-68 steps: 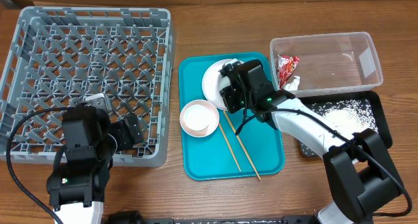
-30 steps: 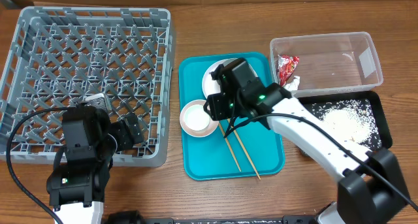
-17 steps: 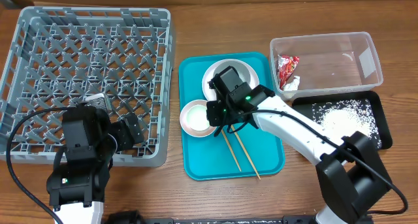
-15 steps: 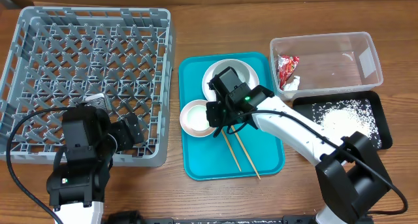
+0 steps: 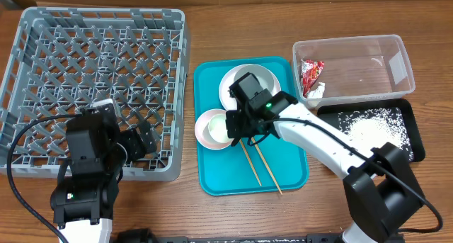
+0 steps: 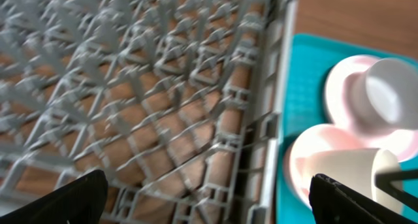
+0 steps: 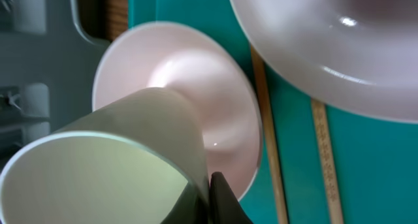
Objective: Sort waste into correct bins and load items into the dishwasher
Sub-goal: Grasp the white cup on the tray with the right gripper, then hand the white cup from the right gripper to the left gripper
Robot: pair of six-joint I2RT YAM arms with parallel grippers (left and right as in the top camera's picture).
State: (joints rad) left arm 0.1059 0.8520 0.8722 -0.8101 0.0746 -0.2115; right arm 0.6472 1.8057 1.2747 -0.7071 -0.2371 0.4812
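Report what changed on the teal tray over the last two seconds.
The right gripper, now shut on the pale grey-green cup, swung left from above the flat round white plate to over the pinkish-white bowl. The grey plastic dish rack and thin wooden chopsticks stayed put.

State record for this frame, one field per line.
right tool: shut on cup, tilted, above pink bowl
left tool: open, holds nothing, above rack
rack: no dishes in it
teal tray: pink bowl, plate, chopsticks
tub: red wrapper
black tray: rice
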